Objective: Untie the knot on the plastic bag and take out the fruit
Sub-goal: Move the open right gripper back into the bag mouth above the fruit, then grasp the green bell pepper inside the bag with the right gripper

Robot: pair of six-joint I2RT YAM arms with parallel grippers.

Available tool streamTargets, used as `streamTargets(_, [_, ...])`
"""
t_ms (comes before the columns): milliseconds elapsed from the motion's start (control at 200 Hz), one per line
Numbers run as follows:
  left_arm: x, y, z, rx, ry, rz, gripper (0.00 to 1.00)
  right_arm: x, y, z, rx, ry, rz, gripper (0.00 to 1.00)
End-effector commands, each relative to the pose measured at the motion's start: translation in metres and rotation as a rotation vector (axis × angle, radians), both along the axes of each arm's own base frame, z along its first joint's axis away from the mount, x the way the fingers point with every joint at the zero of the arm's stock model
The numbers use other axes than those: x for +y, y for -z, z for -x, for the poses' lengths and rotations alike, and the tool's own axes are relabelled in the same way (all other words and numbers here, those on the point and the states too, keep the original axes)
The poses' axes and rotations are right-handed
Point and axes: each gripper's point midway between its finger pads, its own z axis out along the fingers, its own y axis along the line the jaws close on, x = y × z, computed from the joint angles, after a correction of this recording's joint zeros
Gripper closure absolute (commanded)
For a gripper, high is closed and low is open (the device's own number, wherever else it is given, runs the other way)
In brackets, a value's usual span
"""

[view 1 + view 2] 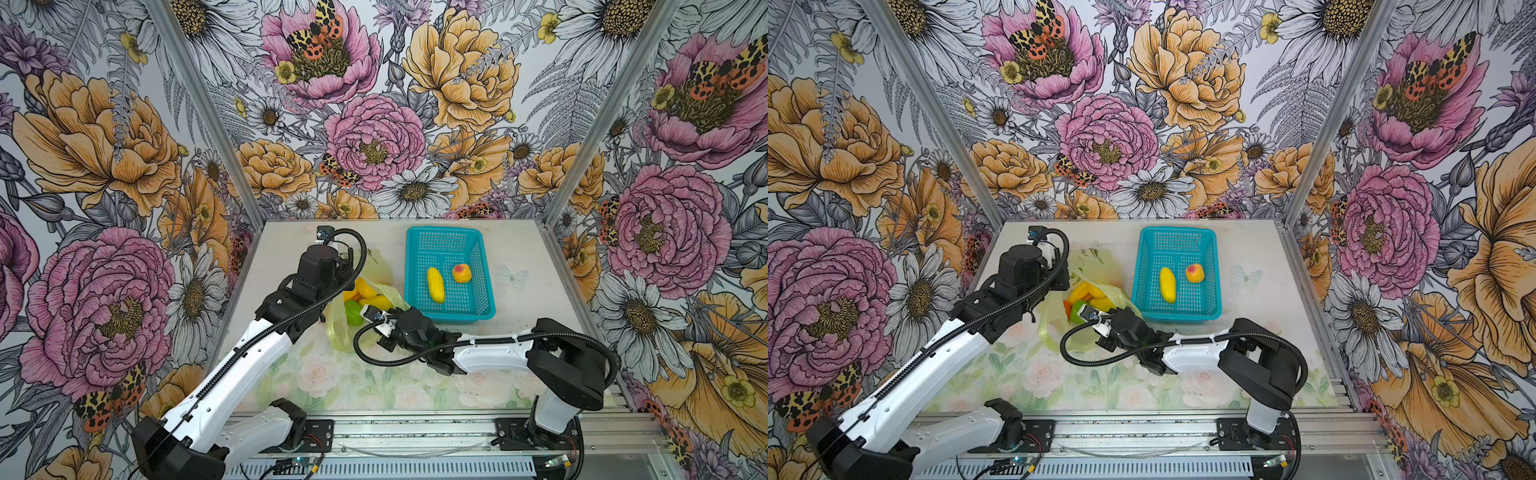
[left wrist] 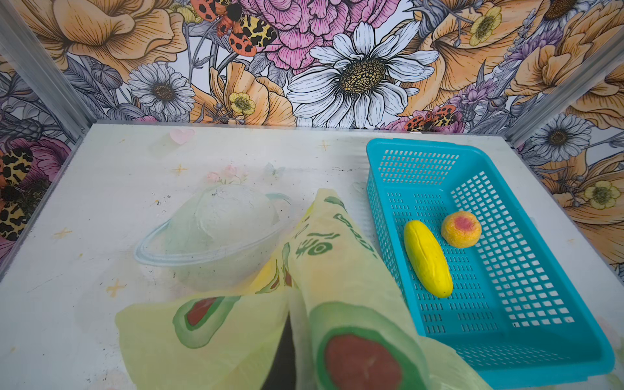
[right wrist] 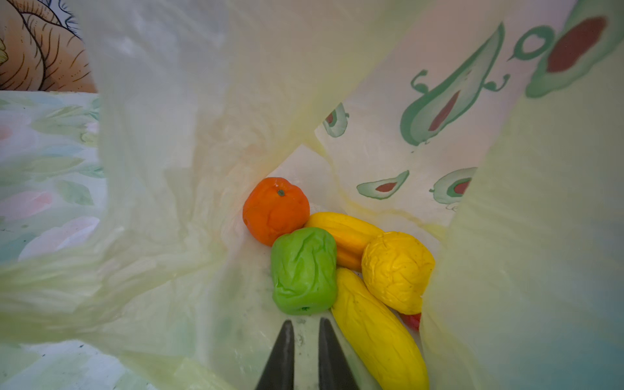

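On my screens the counter (image 1: 540,257) carries the plastic bag (image 1: 338,332), which lies left of centre in both top views, just beside the turquoise basket (image 1: 444,228), its mouth open toward my right arm. The basket sits toward the far side and holds two of the fruit: a long yellow fruit (image 1: 435,284) and a peach fruit (image 1: 461,273), apart from each other.

Through the right wrist camera I look straight into the bag. On its floor, bunched together, lie a second long yellow fruit (image 3: 378,331), a round yellow fruit (image 3: 398,271), a green fruit (image 3: 304,270), an orange fruit (image 3: 275,211) and a yellow-orange fruit (image 3: 344,236) half buried among them. A red sliver (image 3: 412,320) peeks out beneath.

My right fingers (image 3: 283,354) are inside the bag, a narrow gap between them, grasping nothing, their tips just short of the green fruit. My left fingers (image 2: 281,351) are clenched on the bag's plastic, which drapes around them.
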Motion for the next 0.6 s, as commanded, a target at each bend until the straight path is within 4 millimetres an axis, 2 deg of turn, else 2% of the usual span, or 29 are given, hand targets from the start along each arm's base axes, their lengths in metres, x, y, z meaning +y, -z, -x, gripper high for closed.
streamTargets(0, [-0.006,-0.011,0.003,-0.035,0.033,0.017,1.0,0.006,-0.004,-0.015,-0.001,0.043,-0.028,0.83])
streamTargets(120, [-0.006,-0.012,0.004,-0.037,0.035,0.019,1.0,0.016,0.006,-0.02,0.035,0.037,-0.021,0.78])
streamTargets(245, [-0.006,-0.012,0.004,-0.037,0.034,0.018,1.0,0.029,0.022,-0.024,0.072,0.017,-0.008,0.63])
streamTargets(415, [-0.006,-0.012,0.004,-0.037,0.035,0.02,1.0,0.042,0.043,-0.043,0.113,0.063,0.034,0.44])
streamTargets(595, [-0.006,-0.013,0.005,-0.039,0.037,0.02,1.0,0.049,0.068,-0.065,0.166,0.117,0.083,0.39])
